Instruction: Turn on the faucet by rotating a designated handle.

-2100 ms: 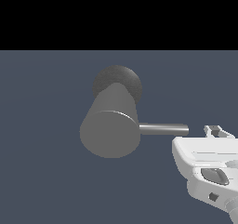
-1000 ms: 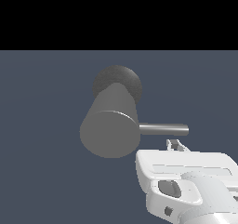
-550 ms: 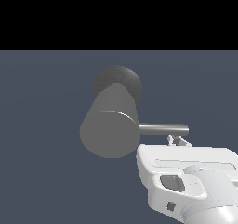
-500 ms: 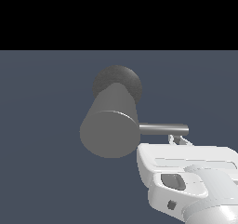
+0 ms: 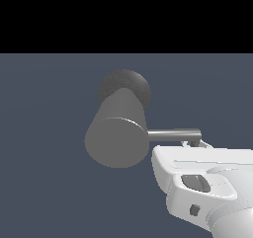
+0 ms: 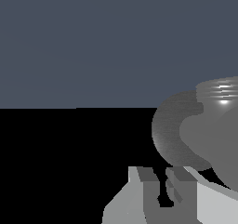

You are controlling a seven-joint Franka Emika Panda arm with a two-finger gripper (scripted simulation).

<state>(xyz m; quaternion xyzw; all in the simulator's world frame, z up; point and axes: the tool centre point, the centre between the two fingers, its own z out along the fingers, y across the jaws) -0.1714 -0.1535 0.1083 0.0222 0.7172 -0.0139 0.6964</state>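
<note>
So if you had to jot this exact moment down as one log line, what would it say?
phase: starting to push handle | gripper: just under handle tip, grip state unclear | handle: sticking out sideways | faucet: just starting to turn

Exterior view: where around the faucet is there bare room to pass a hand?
Open floor lies on the exterior view's left of the faucet and in front of its end face. It is crowded on the exterior view's right, where the pincer sits just under the handle tip.

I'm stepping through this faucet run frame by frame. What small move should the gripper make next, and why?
Probably a short push up against the handle tip: the gripper fingertips sit just beneath its free end, and the rod juts almost level from the faucet.
</note>
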